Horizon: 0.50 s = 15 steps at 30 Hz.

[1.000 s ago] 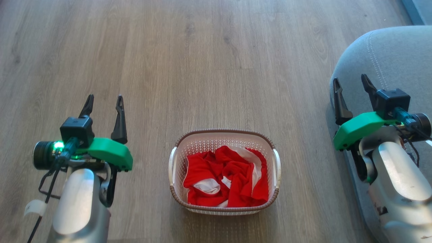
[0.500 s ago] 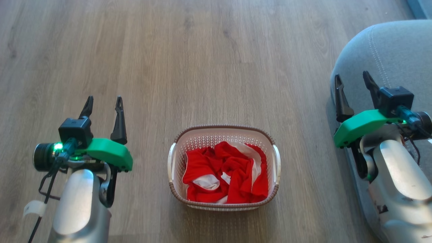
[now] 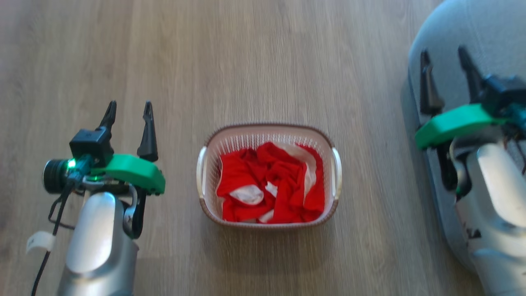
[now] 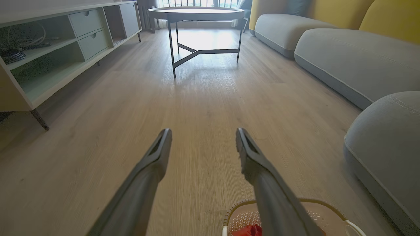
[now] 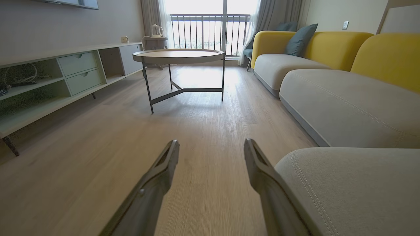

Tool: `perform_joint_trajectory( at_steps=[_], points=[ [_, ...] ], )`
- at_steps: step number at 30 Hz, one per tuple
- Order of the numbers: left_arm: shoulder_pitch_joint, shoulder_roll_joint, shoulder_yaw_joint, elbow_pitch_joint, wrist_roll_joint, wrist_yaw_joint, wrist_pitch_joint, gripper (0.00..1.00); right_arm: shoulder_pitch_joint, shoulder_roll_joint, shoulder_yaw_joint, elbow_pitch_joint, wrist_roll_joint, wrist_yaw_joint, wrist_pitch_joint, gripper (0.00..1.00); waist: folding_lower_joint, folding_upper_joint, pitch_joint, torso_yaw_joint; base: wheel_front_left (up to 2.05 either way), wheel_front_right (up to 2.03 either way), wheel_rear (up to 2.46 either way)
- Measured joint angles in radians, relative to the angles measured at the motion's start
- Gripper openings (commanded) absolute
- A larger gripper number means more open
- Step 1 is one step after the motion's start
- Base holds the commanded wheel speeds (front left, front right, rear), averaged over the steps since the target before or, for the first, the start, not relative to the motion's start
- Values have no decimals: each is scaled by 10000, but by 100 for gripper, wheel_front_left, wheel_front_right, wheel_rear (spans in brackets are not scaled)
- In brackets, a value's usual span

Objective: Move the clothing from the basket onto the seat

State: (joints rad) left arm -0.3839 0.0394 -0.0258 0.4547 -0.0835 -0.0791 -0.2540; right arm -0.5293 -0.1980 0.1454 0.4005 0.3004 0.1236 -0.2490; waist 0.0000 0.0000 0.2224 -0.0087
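The clothing (image 3: 269,187) lies heaped in the basket (image 3: 267,126) on the floor (image 3: 246,61), between our left gripper (image 3: 128,106) and right gripper (image 3: 444,52) — both spread wide, holding nothing. Our right one hangs at the edge of the seat (image 3: 489,28); our cable tag (image 3: 39,241) — unreadable.

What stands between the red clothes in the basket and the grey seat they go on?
The red clothing sits inside the wall of the basket; beyond that, bare wood floor runs to the grey seat. Nothing else visible stands between.
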Motion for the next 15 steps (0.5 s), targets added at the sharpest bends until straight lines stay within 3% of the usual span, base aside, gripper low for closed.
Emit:
perform_joint_trajectory(
  at_steps=[15],
  points=[
    [-1446, -31, -1561, -4, -957, 359, -13, 100, -1355, -13, -127, -1590, 0, 0, -79, 100, 2, 0, 2784, -390, 0, 0, 0]
  ],
)
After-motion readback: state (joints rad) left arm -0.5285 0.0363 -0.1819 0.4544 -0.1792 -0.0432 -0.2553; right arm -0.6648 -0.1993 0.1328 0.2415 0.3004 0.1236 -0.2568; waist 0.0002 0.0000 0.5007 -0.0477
